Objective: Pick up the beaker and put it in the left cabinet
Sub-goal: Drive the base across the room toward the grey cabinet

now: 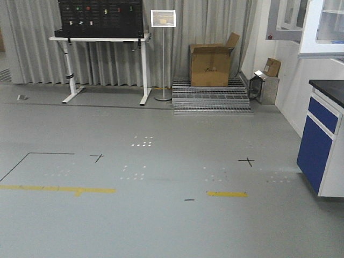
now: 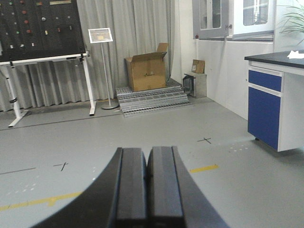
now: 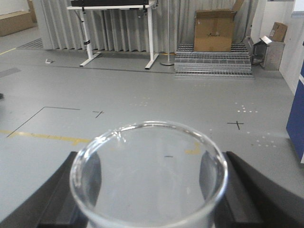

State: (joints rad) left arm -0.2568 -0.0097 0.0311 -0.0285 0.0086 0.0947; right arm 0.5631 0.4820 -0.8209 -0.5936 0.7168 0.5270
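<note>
Right wrist view: the beaker (image 3: 148, 175) is pinched between the two dark fingers (image 3: 256, 190) of the right gripper (image 3: 151, 192), one finger against each side of the glass wall. Its round rim faces the camera with the pour spout at upper left (printed marks cannot be made out), and it is held clear of the grey floor (image 1: 161, 220). Left wrist view: the left gripper (image 2: 147, 156) has its fingers pressed together with nothing between them. Front view: yellow tape (image 1: 59, 189) and a black cross (image 1: 246, 160) mark the floor; a cardboard box (image 1: 210, 65) stands on stacked metal grates (image 1: 210, 99); a blue-fronted unit (image 1: 318, 142) with a black top stands at right
</note>
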